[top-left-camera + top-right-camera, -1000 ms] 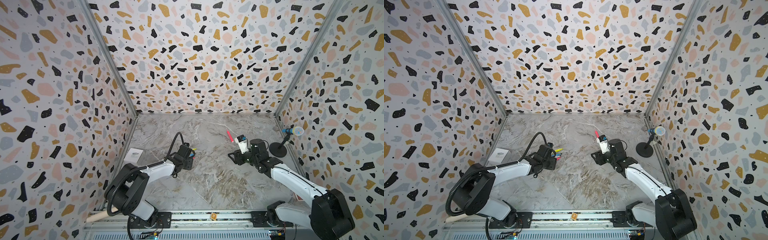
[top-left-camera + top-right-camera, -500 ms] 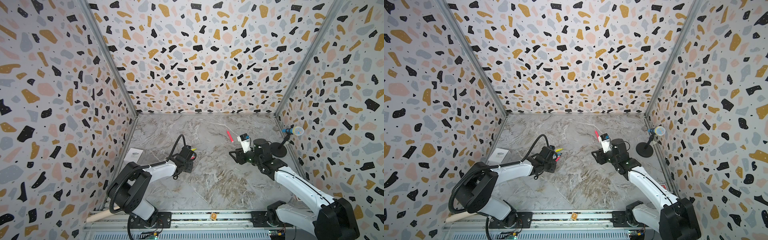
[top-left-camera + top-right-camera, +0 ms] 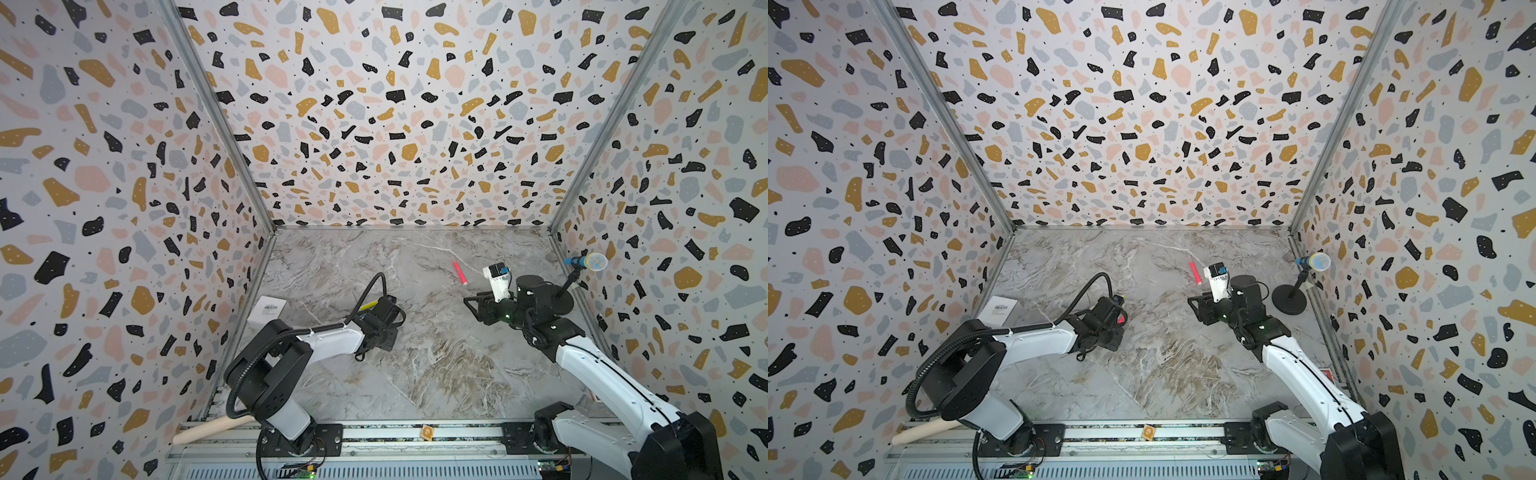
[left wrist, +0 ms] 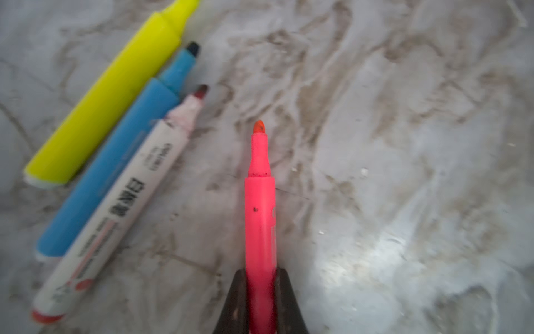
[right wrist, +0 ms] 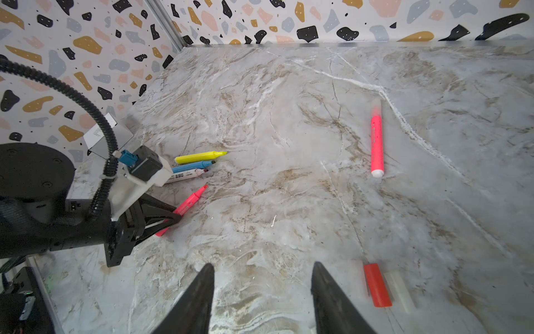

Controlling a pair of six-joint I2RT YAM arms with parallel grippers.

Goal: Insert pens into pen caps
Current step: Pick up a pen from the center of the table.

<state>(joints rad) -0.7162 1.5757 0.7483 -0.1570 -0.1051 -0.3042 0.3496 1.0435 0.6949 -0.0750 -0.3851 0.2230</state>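
Observation:
My left gripper (image 4: 261, 289) is shut on the barrel of an uncapped bright pink pen (image 4: 260, 217), whose orange tip points away from the wrist, low over the marble. Beside it lie a yellow pen (image 4: 115, 95), a light blue pen (image 4: 115, 162) and a white printed pen (image 4: 115, 214), all uncapped. In the right wrist view the left gripper (image 5: 173, 215) shows holding that pink pen (image 5: 190, 202). My right gripper (image 5: 263, 271) is open and empty above the table. A red-orange pen cap (image 5: 377, 284) lies just beside it, with a clear cap (image 5: 400, 292) alongside. Another pink pen (image 3: 459, 272) lies farther back.
A small microphone on a round stand (image 3: 586, 262) sits by the right wall. A white card (image 3: 268, 309) lies at the left wall behind the left arm. A wooden dowel (image 3: 208, 430) rests on the front rail. Patterned walls enclose three sides.
My left gripper has closed onto the pink pen beside the row of pens. The right arm has barely shifted and its jaws stay apart.

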